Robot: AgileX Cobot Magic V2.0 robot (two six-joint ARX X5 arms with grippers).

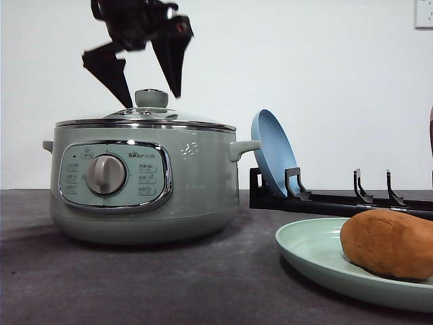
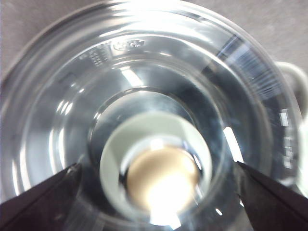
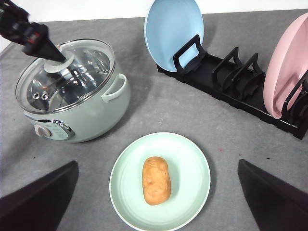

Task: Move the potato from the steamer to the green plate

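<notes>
Jaws of left gripper (image 1: 150, 93) spread wide above lid knob (image 1: 151, 98), untouched; right gripper (image 3: 154, 202) jaws spread.

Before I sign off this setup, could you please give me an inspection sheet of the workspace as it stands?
Surface: dark grey table, no spills seen.
Job's things: potato lies on the green plate; steamer stands apart from the plate, its glass lid on.
Clutter: black dish rack holding a blue plate and a pink plate, both on edge.
Grippers: left hand open above the lid knob, not touching it; right hand open, high over the green plate.
Cables: nothing seen.
Surroundings: plain white wall.
</notes>
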